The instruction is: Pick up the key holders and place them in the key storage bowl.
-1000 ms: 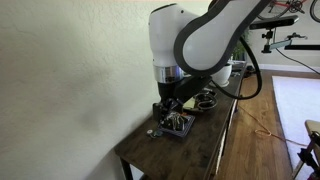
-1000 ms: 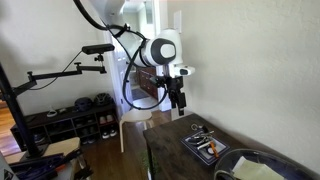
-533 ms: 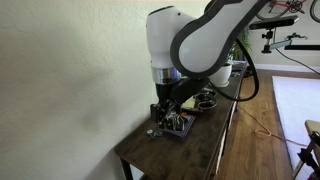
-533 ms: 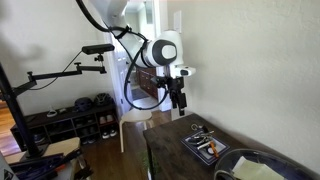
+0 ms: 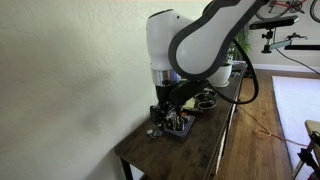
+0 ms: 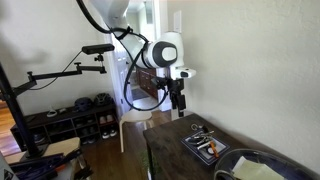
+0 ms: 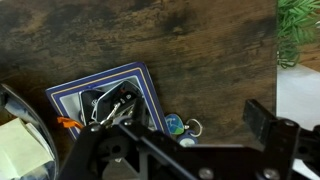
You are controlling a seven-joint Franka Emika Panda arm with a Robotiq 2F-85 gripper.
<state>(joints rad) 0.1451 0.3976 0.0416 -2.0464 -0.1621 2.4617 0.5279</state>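
Note:
The key storage bowl [image 7: 100,95] is a low dark tray with a blue and white border, holding a jumble of keys and rings. It also shows in both exterior views [image 5: 181,128] [image 6: 206,148]. A small roundish key holder [image 7: 175,124] with a metal ring lies on the dark wood just beside the tray's edge. A pale speck by the tray [image 5: 152,131] [image 6: 197,128] may be a key holder. My gripper [image 7: 180,150] [image 5: 163,112] [image 6: 180,102] hangs open and empty above the key holder and the tray's near side.
The dark wooden table [image 7: 160,35] stands against a pale wall [image 5: 70,80]. A green plant [image 7: 298,30] stands at one end. A dark round dish [image 6: 250,168] lies beyond the tray. A pale object [image 7: 18,145] lies beside the tray.
The arm has shifted very slightly over the tray; the gripper stays open and the objects on the table have not moved.

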